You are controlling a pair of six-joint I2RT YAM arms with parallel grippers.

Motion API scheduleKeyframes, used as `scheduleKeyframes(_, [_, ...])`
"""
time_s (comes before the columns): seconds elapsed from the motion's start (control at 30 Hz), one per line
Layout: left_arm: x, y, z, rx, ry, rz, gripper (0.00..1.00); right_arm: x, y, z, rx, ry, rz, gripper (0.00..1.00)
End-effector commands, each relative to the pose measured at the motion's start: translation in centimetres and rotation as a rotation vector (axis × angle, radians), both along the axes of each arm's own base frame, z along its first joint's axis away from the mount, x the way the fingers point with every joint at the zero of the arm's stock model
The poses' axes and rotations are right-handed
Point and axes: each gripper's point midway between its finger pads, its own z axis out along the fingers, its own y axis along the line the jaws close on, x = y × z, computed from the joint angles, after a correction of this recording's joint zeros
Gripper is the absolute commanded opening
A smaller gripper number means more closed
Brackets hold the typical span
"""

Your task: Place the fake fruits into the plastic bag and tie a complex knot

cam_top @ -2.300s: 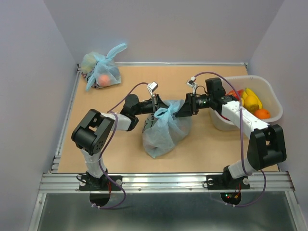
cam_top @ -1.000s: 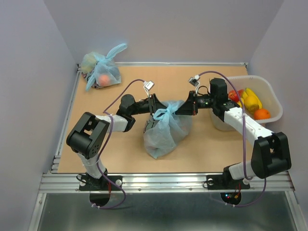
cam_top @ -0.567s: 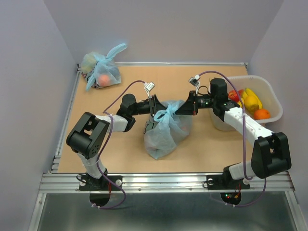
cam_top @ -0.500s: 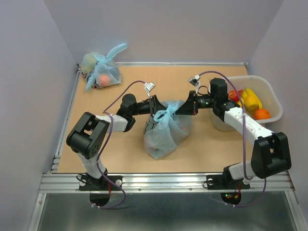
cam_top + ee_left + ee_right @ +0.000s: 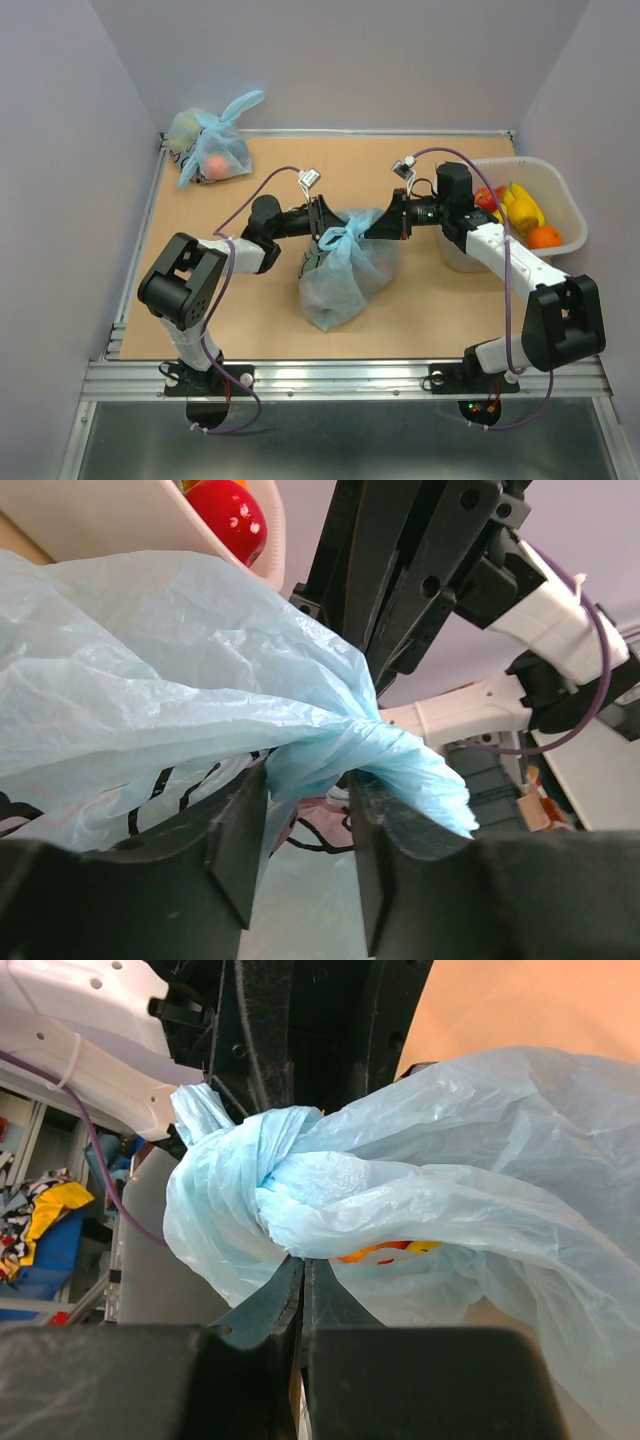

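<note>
- Change over the last half second: none that shows (arms, bag [image 5: 345, 280] and knot [image 5: 345, 237] sit just as they did). Against the oldest view, the left arm's elbow block has moved left and lower in the picture, and the right arm's has moved right and lower, while the bag stayed put on the tabletop [image 5: 250, 310].
- Print: the left wrist view shows dark strokes and a pink patch on the bag's panel, too partial to read as words.
- Left gripper [image 5: 322, 222]: reaches in level from the left. Its fingers stand a little apart, with the twisted handle wedged between their tips and a pointed end sticking out past them.
- Right gripper [image 5: 378, 228]: reaches in level from the right, facing the left one across the knot. Its fingers are pressed almost together on the plastic just beneath the knot.
- Bag: mid-tabletop between both arms, its neck held up and its body slumped toward the near edge. Something orange-yellow shows through it in the right wrist view.
- Fruits [image 5: 515, 208]: several lie in the tub [image 5: 465, 255] at the right.
- Second bag [image 5: 212, 148]: far left corner, well apart.
</note>
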Motion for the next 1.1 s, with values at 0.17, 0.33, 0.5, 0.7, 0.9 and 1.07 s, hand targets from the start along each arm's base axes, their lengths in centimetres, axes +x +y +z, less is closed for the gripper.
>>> scheduleKeyframes(0.17, [-0.2,-0.4,3.9,-0.111,-0.134,-0.025,0.09,-0.2,0.0,0.9,0.026,-0.055,0.032,0.04])
scheduleKeyframes(0.33, [-0.4,-0.8,4.1,-0.121,-0.137,-0.036,0.0,0.6,0.2,0.9,0.022,-0.041,0.02,0.3])
scheduleKeyframes(0.5, [-0.4,-1.1,4.3,-0.127,-0.138,-0.039,0.0,1.0,0.4,0.6,0.015,-0.035,0.012,0.61])
scheduleKeyframes(0.7, [-0.7,-1.3,4.6,-0.142,-0.141,-0.049,0.0,0.9,0.6,0.3,0.012,-0.034,0.023,0.39])
scheduleKeyframes(0.9, [-0.7,-1.1,4.7,-0.145,-0.143,-0.049,0.0,0.4,0.5,0.4,0.016,-0.039,0.033,0.06])
scheduleKeyframes(1.07, [0.0,-0.5,4.3,-0.1,-0.167,-0.021,0.35,0.4,0.4,0.7,0.012,-0.063,0.03,0.0])
